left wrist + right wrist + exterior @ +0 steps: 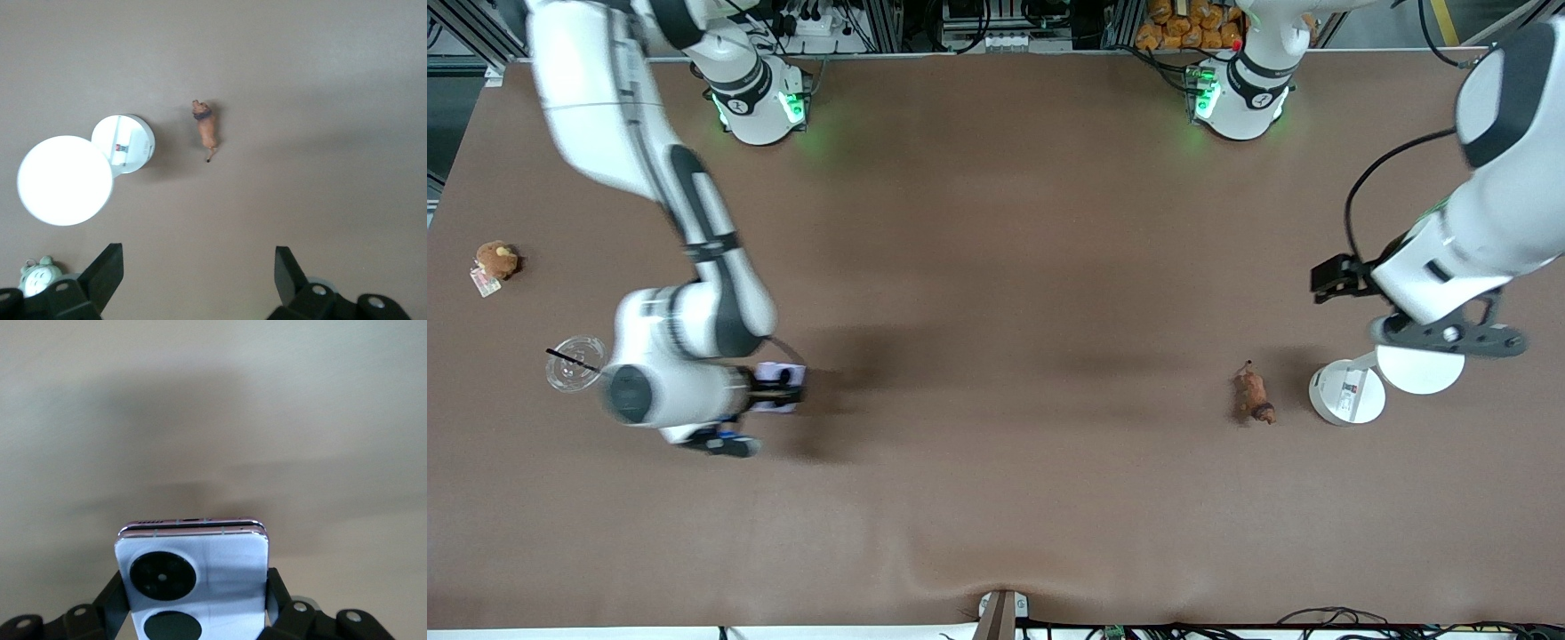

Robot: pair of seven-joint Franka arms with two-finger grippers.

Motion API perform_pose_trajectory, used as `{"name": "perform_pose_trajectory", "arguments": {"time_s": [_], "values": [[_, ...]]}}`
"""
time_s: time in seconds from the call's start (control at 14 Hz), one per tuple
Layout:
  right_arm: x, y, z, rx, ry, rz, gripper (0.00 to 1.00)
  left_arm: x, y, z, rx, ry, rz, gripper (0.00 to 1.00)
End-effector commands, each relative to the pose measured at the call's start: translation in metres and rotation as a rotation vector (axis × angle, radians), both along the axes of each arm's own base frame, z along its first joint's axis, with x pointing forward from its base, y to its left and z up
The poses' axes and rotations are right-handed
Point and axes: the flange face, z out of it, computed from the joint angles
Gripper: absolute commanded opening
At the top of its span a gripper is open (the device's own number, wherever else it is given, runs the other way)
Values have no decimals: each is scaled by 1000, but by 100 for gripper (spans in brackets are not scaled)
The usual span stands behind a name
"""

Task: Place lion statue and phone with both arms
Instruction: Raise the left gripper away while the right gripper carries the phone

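The lilac phone [784, 384] is clamped between the fingers of my right gripper [776, 389], toward the right arm's end of the table. In the right wrist view the phone [193, 573] fills the right gripper [195, 590], its two black camera circles facing the camera. The reddish-brown lion statue [1254, 396] lies on the table toward the left arm's end; it also shows in the left wrist view [206, 128]. My left gripper [1334, 277] hangs high, open and empty [199, 267], apart from the statue.
Two white round pieces [1347, 393] [1420, 366] stand beside the statue, under the left arm. A grey-green plush [37, 275] lies near them. A clear cup with a black straw [575, 362] and a brown plush with a tag [496, 260] sit near the right arm's end.
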Motion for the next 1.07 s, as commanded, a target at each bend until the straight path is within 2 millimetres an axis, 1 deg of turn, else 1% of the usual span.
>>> {"name": "perform_pose_trajectory", "arguments": {"time_s": [0.0, 0.07, 0.14, 0.21, 0.29, 0.36, 0.5, 0.64, 0.79, 0.86, 1.0], "values": [[0, -47, 0, -94, -2, 70, 19, -16, 12, 38, 20, -47, 18, 100], [2, -67, -1, -112, -5, 69, 19, -28, 12, 59, 20, -81, 22, 100], [3, -80, -3, -109, -8, 71, 19, -34, 14, 63, 24, -82, 33, 100], [4, -89, -8, -109, -18, 85, 19, -42, 29, 71, 28, -71, 58, 100], [5, -99, -16, -109, -25, 79, 19, -54, 27, 75, 9, -51, 68, 100], [6, -112, -25, -106, -29, 75, 20, -64, 35, 78, -9, -33, 93, 100], [4, -128, -42, -97, -23, 96, 20, -85, 39, 77, -16, -17, 104, 100], [2, -140, -52, -93, -15, 82, 20, -97, 32, 81, -16, -21, 94, 100], [-2, -148, -64, -90, 2, 77, 20, -102, 33, 83, -16, -9, 109, 100], [-2, -152, -70, -84, 2, 83, 20, -104, 33, 85, -17, -13, 111, 100], [-1, -155, -74, -84, -13, 86, 22, -102, 32, 86, -37, -15, 112, 100]]}}
